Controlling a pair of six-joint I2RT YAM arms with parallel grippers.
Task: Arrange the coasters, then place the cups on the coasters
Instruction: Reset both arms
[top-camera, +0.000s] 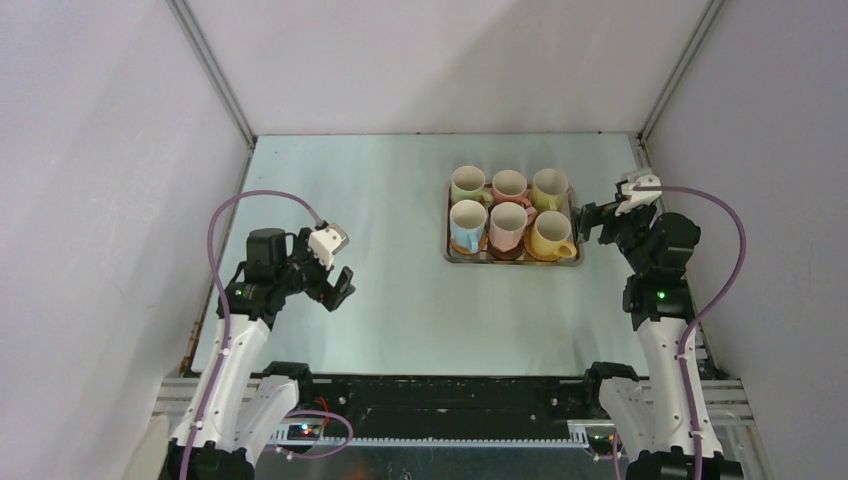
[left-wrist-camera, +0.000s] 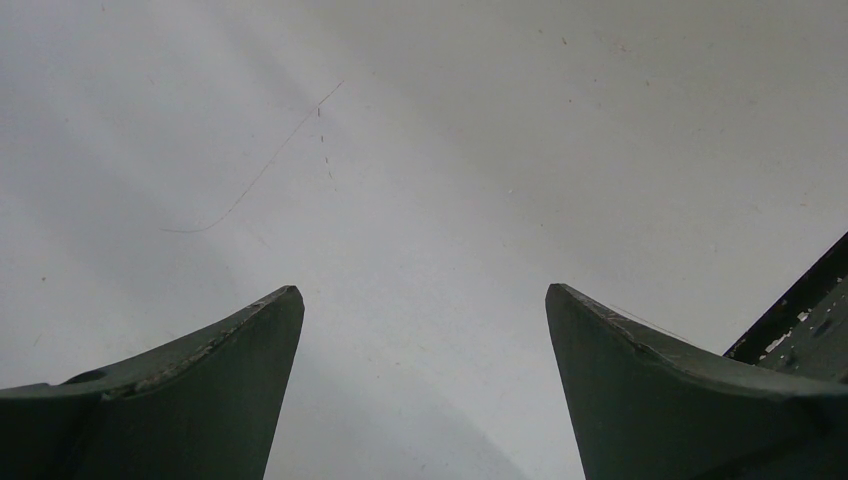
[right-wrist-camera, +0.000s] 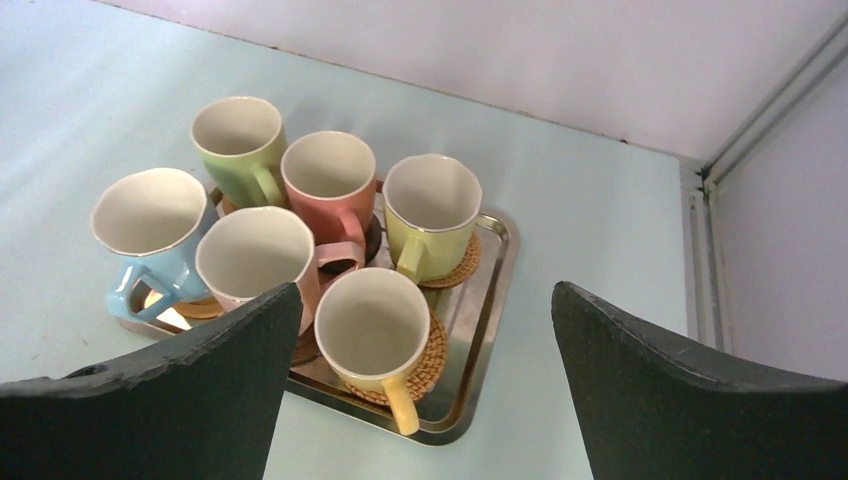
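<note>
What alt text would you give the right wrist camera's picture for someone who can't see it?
Six pastel cups stand on round coasters, crowded in a steel tray on a pale table. The open right gripper's two dark fingers frame the bottom of the view.

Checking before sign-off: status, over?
Left gripper open, empty, over table. Right gripper open, empty, beside tray. Six cups on coasters in tray. Nothing in the way.

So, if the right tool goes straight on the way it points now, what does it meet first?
Most likely the nearer yellow cup on the tray, straight ahead of the open right tool; depth is hard to judge.
</note>
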